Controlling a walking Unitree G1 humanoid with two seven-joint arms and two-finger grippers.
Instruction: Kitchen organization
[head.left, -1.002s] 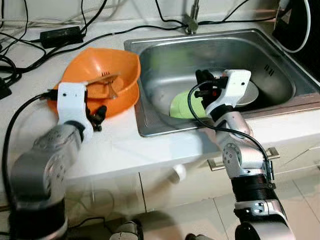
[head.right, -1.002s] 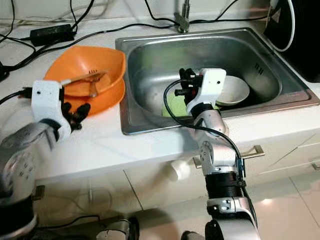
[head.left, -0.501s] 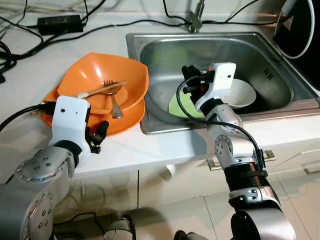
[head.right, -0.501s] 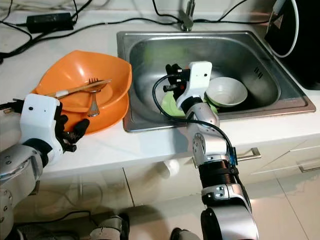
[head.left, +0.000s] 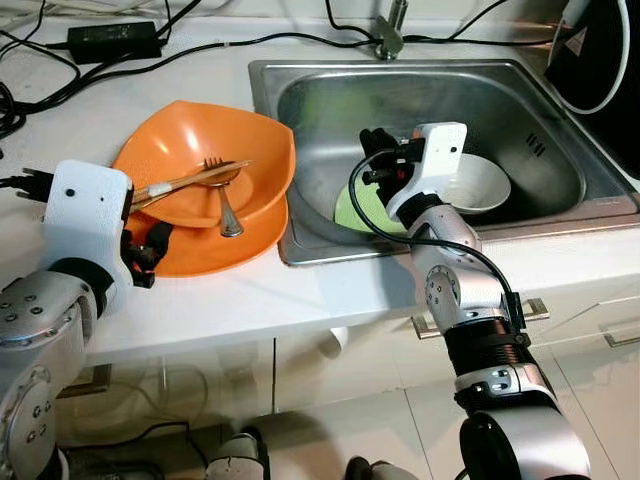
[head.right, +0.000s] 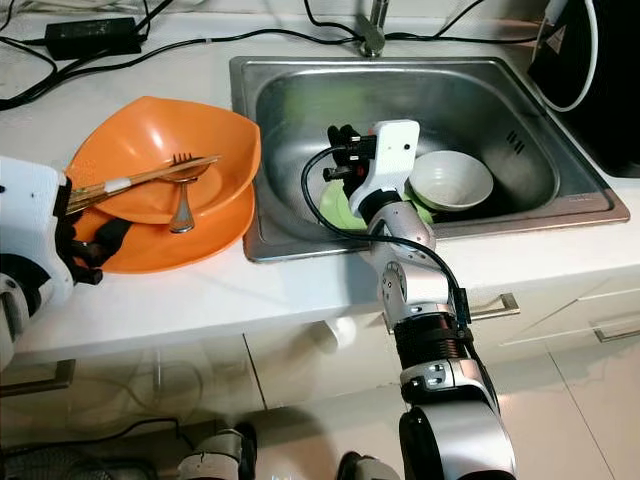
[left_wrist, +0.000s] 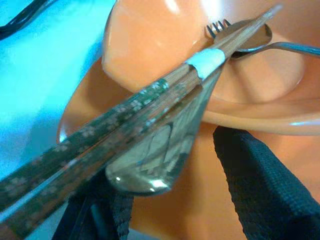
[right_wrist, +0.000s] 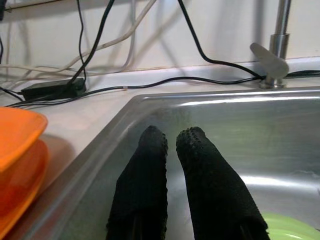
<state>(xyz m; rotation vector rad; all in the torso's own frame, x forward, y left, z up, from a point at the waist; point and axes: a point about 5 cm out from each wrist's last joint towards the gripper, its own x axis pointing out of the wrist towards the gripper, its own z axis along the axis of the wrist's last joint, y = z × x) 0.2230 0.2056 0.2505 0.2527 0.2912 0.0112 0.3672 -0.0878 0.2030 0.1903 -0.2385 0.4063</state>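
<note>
Head stereo pair: high, angled down; shared field covers surface (head.left: 200, 300) and sink (head.left: 560, 215). Left wrist camera: close on orange bowls (left_wrist: 260, 90). Right wrist camera: low over sink, faucet (right_wrist: 274, 55) at 2 o'clock.

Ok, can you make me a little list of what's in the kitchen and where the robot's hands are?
counter: orange bowls, stacked
in top bowl: fork, chopsticks
sink: white bowl, green plate
left gripper: at the orange bowls' near rim, fingers open around the chopstick ends
right gripper: over the sink, fingers nearly together, holding nothing
</note>
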